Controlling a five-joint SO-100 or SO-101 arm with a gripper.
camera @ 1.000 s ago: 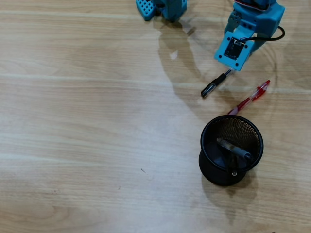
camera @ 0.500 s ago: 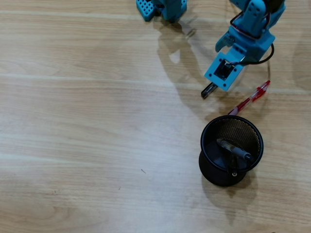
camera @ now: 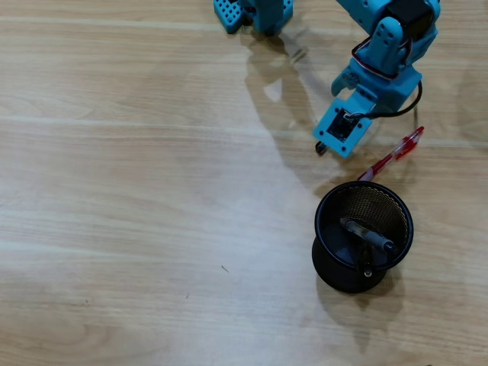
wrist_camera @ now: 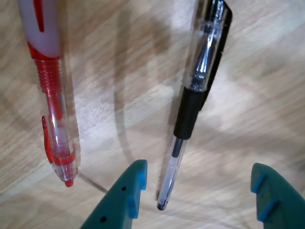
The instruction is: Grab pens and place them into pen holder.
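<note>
In the wrist view my gripper is open just above the table, one teal finger on each side of the back end of the clear pen with a black cap. That pen lies flat and is closer to the left finger. The red-and-clear pen lies to its left, outside the jaws. In the overhead view my gripper covers the clear pen, and only its cap end shows. The red pen lies right of it. The black mesh pen holder stands below, with a grey-black pen inside.
Part of another blue arm stands at the top edge of the wooden table in the overhead view. The pen holder's rim lies close under the red pen's lower end.
The arm has swung down and left in the overhead view, and its head now covers most of the clear pen. The pens and the holder have not moved.
</note>
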